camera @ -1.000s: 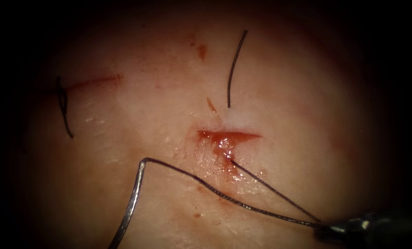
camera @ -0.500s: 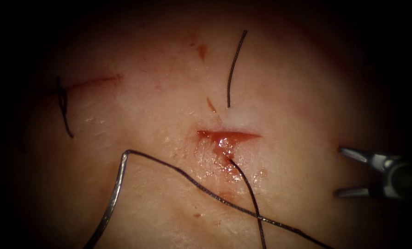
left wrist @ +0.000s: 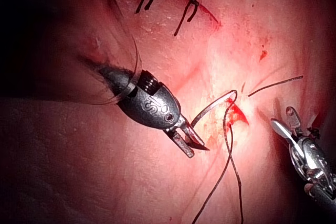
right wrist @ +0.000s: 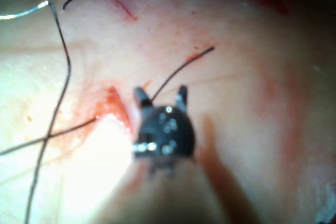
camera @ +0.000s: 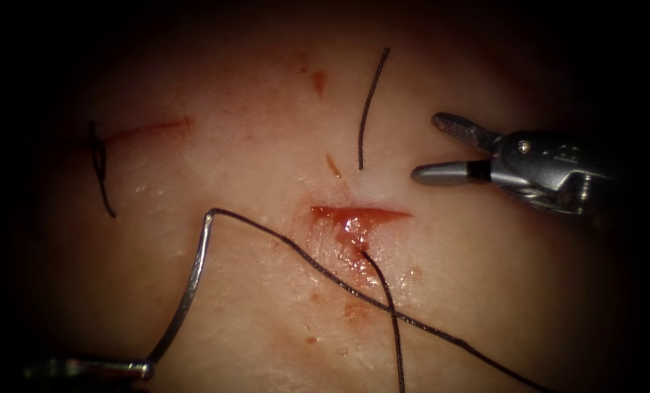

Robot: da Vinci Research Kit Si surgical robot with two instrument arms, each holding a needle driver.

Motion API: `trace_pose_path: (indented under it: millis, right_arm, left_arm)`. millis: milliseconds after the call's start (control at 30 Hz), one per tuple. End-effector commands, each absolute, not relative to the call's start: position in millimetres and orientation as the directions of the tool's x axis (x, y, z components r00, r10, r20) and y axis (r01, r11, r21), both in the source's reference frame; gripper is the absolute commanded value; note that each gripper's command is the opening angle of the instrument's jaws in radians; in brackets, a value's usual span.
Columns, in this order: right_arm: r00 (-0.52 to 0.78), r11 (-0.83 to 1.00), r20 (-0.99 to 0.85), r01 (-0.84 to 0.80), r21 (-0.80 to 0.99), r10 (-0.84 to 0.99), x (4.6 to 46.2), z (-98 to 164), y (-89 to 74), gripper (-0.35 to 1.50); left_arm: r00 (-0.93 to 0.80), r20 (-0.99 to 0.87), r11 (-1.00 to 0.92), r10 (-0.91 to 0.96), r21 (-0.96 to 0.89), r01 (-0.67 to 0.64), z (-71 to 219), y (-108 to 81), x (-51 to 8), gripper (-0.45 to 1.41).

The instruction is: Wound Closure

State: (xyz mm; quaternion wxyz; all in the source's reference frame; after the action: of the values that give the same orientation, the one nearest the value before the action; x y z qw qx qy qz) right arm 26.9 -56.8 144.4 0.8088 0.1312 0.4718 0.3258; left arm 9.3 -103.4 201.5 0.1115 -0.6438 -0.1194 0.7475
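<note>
Pale pink pork-belly tissue [camera: 485, 291] spreads under my two tools, glistening wet around the short red cut [camera: 361, 215] at its middle. My curved steel needle [camera: 190, 291] lies clear of the tissue, to the left of that cut. My left hand [camera: 139, 369] is closed on it near its tip end, below and well left of the cut, and the needle arcs up from the jaws to its swaged end. In the left wrist view the same left hand [left wrist: 191, 144] has the needle [left wrist: 212, 107] pinched between its jaws, with the curve rising toward the cut [left wrist: 236, 114].

Dark braided thread [camera: 325, 273] leaves the needle's upper end and slants down to the right, passing just below the cut. A second strand comes out of the tissue at the cut's lower lip and drops straight down, crossing the first below the cut. Red fluid [camera: 354, 225] pools in the cut and streaks downward from it.

My right hand [camera: 430, 149] hovers to the upper right of the cut with its jaws spread wide, holding nothing. A short loose thread end [camera: 372, 109] lies on the tissue just above the cut, near that hand's lower jaw. Far left of the cut, a tied dark stitch [camera: 100, 167] sits on an older closed line.
</note>
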Motion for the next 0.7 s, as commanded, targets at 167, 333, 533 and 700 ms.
trace_pose_path:
  millis: [167,333,533,700]
  right_arm:
    - [0.322,0.721,-0.652,-0.417,0.553,0.686,29.8,147.9,-57.6,1.23]
    - [0.325,0.714,-0.643,-0.434,0.55,0.693,30.8,149.2,-57.4,1.23]
    - [0.356,0.712,-0.622,-0.444,0.544,0.697,32.5,151.5,-57.4,1.16]
    - [0.365,0.7,-0.597,-0.397,0.594,0.714,32.7,151.4,-57.8,-0.35]
  left_arm:
    - [-0.132,-0.936,-0.945,0.326,-0.326,-0.02,202.4,-103.9,9.0,-0.45]
    - [-0.127,-0.937,-0.945,0.326,-0.325,-0.03,202.8,-103.7,9.0,-0.45]
    - [-0.127,-0.937,-0.945,0.327,-0.326,-0.03,202.5,-103.9,9.1,-0.45]
    - [-0.128,-0.936,-0.945,0.327,-0.326,-0.03,202.4,-104.0,9.2,-0.45]
